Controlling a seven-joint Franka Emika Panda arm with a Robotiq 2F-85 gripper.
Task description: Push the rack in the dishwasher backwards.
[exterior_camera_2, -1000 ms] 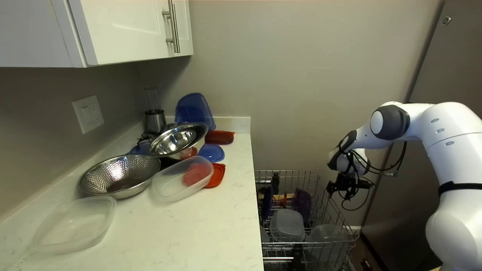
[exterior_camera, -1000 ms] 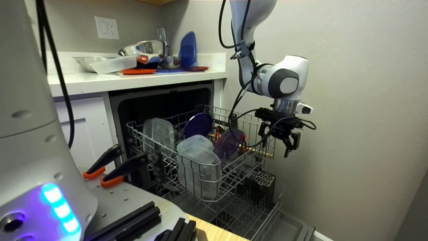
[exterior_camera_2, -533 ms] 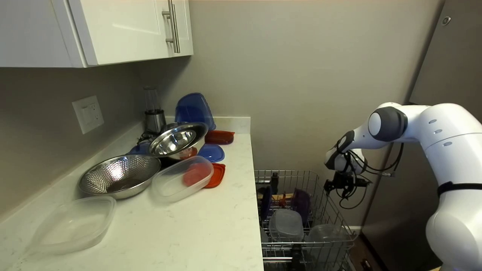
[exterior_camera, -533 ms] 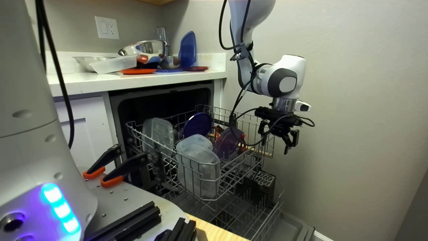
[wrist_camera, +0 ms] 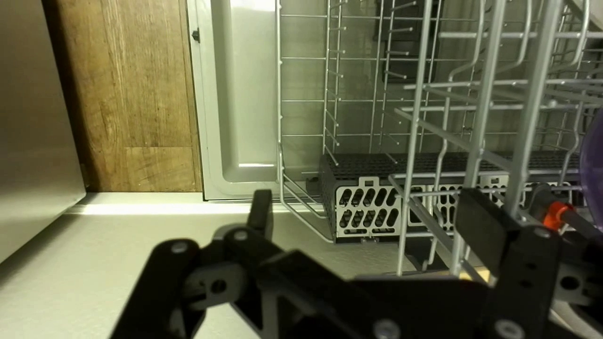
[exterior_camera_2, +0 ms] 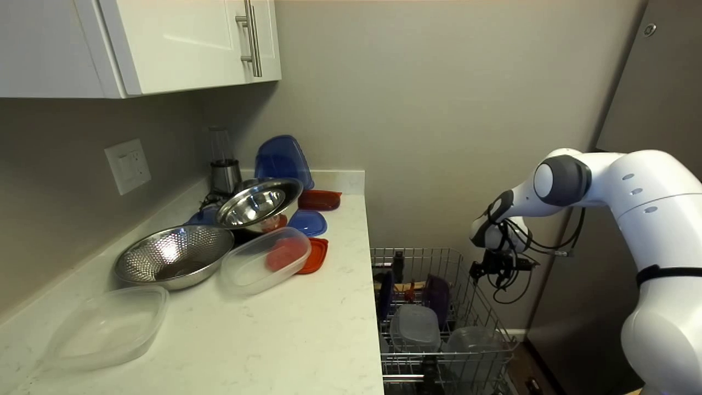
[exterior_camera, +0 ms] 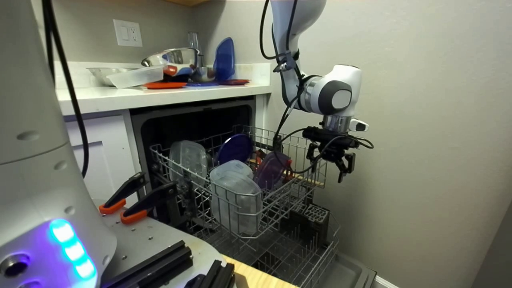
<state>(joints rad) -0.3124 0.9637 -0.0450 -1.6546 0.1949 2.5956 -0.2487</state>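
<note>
The upper wire rack (exterior_camera: 248, 195) juts out of the dishwasher (exterior_camera: 188, 126), carrying clear plastic containers (exterior_camera: 230, 180). Near its far right corner hangs the gripper (wrist_camera: 370, 209), 2 fingers (wrist_camera: 261, 212) spread wide.

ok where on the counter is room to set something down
Bare: the white marbled countertop between the clear squarish plastic tub and the edge by the silver wire rack. Crowded: farther back, with round steel bowls and red plastic lids.

A kitchen, where a pale countertop (exterior_camera_2: 296, 340) holds a metal colander (exterior_camera_2: 170, 253), shiny bowls (exterior_camera_2: 258, 207) and clear plastic tubs (exterior_camera_2: 255, 270), with a white wall cupboard (exterior_camera_2: 186, 44) hanging above and a built-in dishwasher (exterior_camera: 184, 125) standing open underneath.
</note>
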